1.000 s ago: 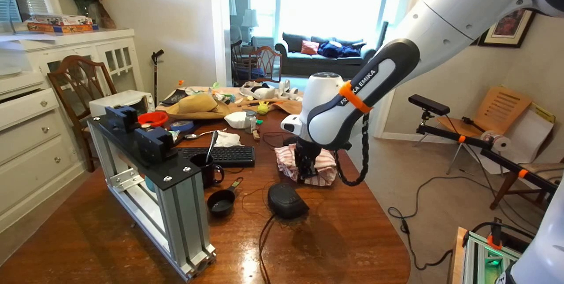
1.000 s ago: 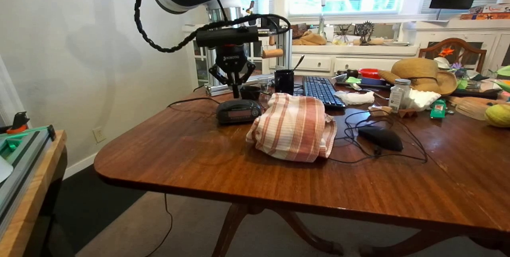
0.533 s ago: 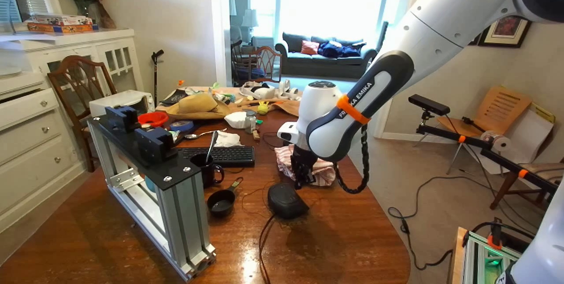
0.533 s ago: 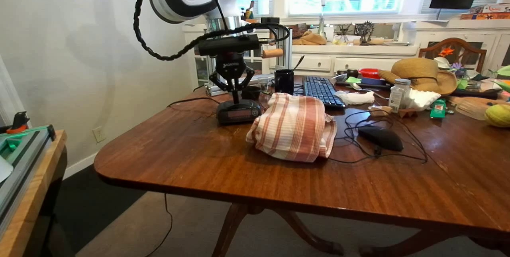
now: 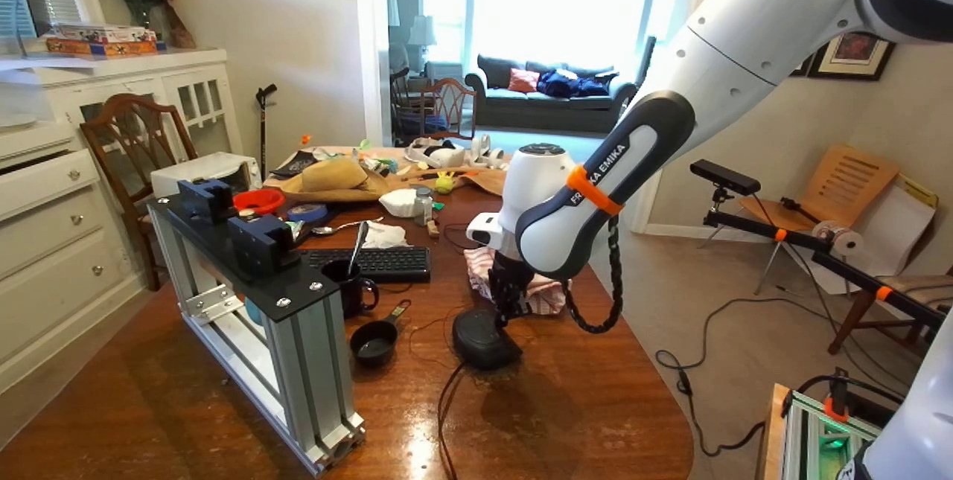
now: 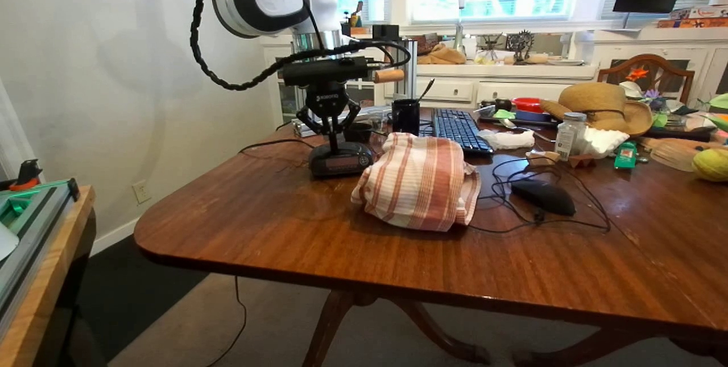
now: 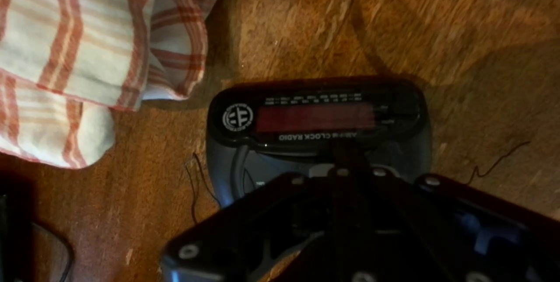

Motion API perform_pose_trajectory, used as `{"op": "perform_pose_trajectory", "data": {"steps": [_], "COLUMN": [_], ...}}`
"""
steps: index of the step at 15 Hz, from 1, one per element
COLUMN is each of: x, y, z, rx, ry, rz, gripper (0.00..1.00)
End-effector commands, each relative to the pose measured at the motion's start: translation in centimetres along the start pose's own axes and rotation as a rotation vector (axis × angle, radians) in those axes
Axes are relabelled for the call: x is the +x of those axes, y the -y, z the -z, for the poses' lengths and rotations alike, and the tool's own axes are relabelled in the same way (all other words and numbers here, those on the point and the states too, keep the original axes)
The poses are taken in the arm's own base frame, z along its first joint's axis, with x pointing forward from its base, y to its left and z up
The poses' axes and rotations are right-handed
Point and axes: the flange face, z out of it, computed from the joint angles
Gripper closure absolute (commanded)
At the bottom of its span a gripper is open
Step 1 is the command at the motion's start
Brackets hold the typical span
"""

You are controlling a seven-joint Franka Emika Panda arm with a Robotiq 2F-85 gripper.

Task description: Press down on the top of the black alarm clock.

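The black alarm clock [image 5: 482,346] sits on the wooden table, with a dark cord trailing from it. In an exterior view its display front [image 6: 344,164] faces the camera. In the wrist view the clock [image 7: 315,118] shows its reddish display and "clock radio" lettering upside down. My gripper [image 6: 334,149] points down with its fingers together and nothing between them. The fingertips are at the clock's top and look to be touching it. In the wrist view the dark fingers [image 7: 348,151] cover part of the clock's top, so the exact contact is hidden.
A red-and-white striped cloth bundle [image 6: 418,185] lies right beside the clock. A black measuring cup [image 5: 374,341], a black mug [image 5: 348,290], a keyboard [image 5: 391,263] and a metal frame [image 5: 305,368] stand nearby. A mouse [image 6: 543,196] with tangled cord lies beyond the cloth.
My gripper has moved down from above the clock until its shut fingertips meet the clock's top. The clock and the cloth have not visibly moved.
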Motion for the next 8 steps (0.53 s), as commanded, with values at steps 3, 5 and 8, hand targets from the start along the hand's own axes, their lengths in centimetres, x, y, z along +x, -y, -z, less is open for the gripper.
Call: {"op": "perform_pose_trajectory", "data": {"steps": [3,5,8], "x": [-0.5,-0.8,-1.3], "y": [-0.3,0.0,0.6], "z": [-1.3,-1.9,-3.1], "rx": [0.001,0.017,0.052], "ry": [-0.005,0.001,0.016], "rz": [0.018,0.017,0.024], "gripper": [1.0,1.0,1.0]}}
